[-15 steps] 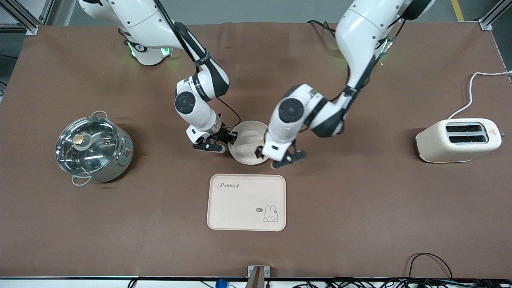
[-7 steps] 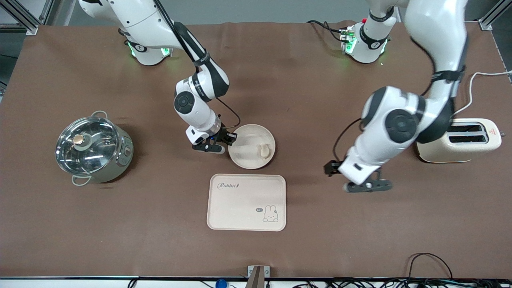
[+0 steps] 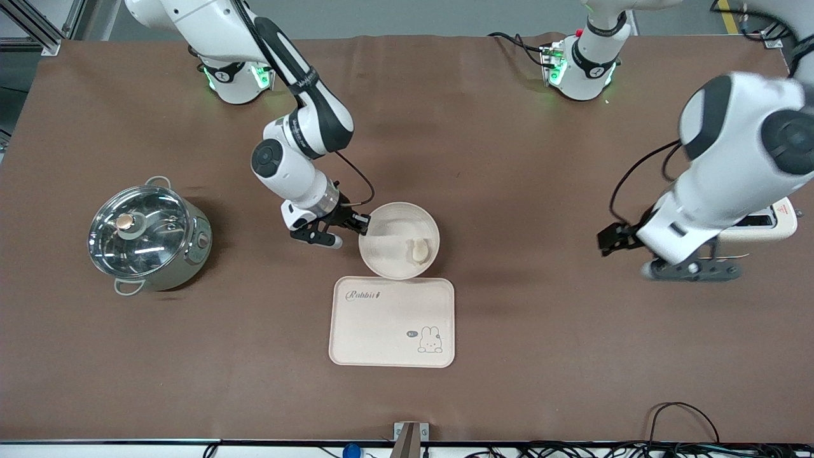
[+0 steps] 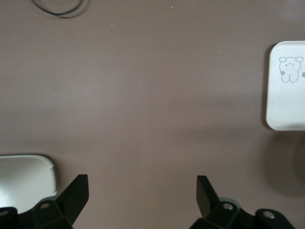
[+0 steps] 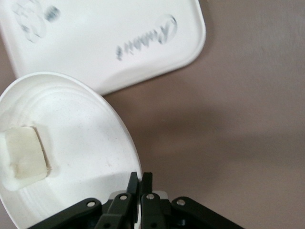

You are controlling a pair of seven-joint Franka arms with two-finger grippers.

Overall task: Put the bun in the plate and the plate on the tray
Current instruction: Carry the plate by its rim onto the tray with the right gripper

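The round cream plate [image 3: 388, 251] is held up above mid-table, its near rim just reaching the tray's edge. The pale bun [image 3: 418, 250] lies in it, toward the left arm's end. My right gripper [image 3: 357, 228] is shut on the plate's rim; in the right wrist view the right gripper [image 5: 140, 179] pinches that rim, with the plate [image 5: 81, 138], the bun [image 5: 21, 157] and the tray [image 5: 109, 43] in sight. The cream tray [image 3: 381, 331] lies nearer the camera than the plate. My left gripper [image 3: 655, 257] hangs open and empty over bare table beside the toaster; the left gripper [image 4: 142, 191] holds nothing.
A steel pot with a glass lid [image 3: 147, 236] stands toward the right arm's end. A cream toaster [image 3: 783, 222] stands at the left arm's end, partly hidden by the left arm. The left wrist view catches the toaster [image 4: 24, 179] and a tray corner [image 4: 286, 86].
The left arm swung away from the plate toward the toaster, leaving the bun in the plate. The right gripper shut on the rim and the plate shifted toward the tray.
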